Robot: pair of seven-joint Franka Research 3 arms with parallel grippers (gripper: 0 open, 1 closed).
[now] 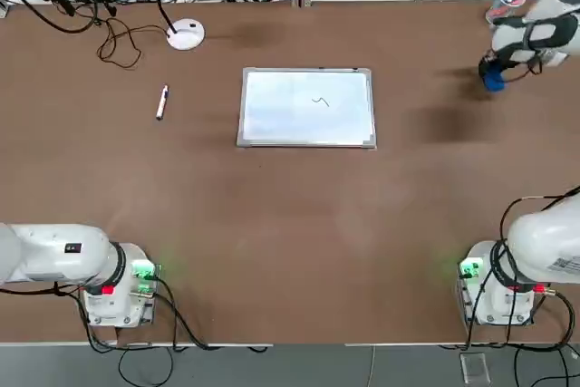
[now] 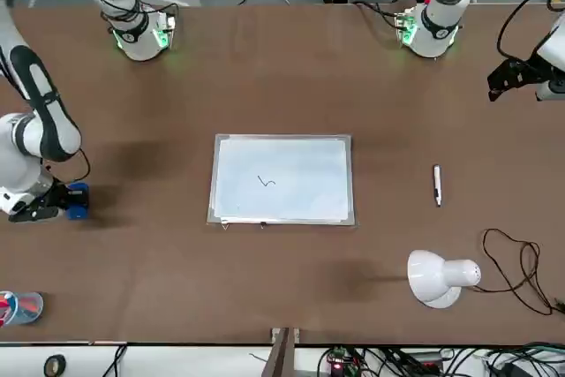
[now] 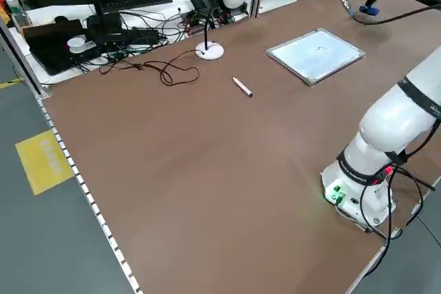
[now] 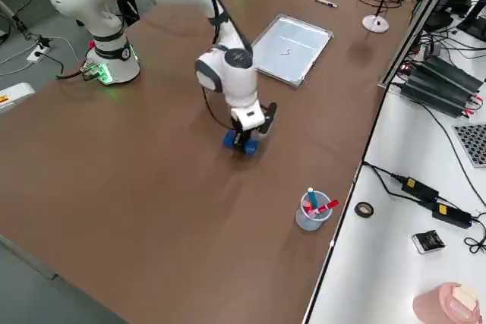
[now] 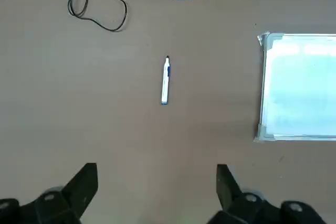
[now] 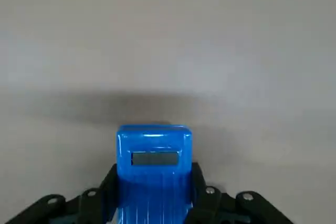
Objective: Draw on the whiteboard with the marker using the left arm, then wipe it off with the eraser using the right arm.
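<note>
While the top view looks down on the desk (image 1: 290,224), the whiteboard (image 1: 306,107) lies at centre with a small squiggle (image 1: 321,101) on it, the marker (image 1: 162,101) well off at its 9 o'clock, and the right hand (image 1: 494,72) at its 3 o'clock pinching the blue eraser (image 1: 494,80). From the front, the left hand (image 2: 507,82) hangs high, away from everything. Its wrist view shows its fingers (image 5: 84,184) spread wide above the marker.
</note>
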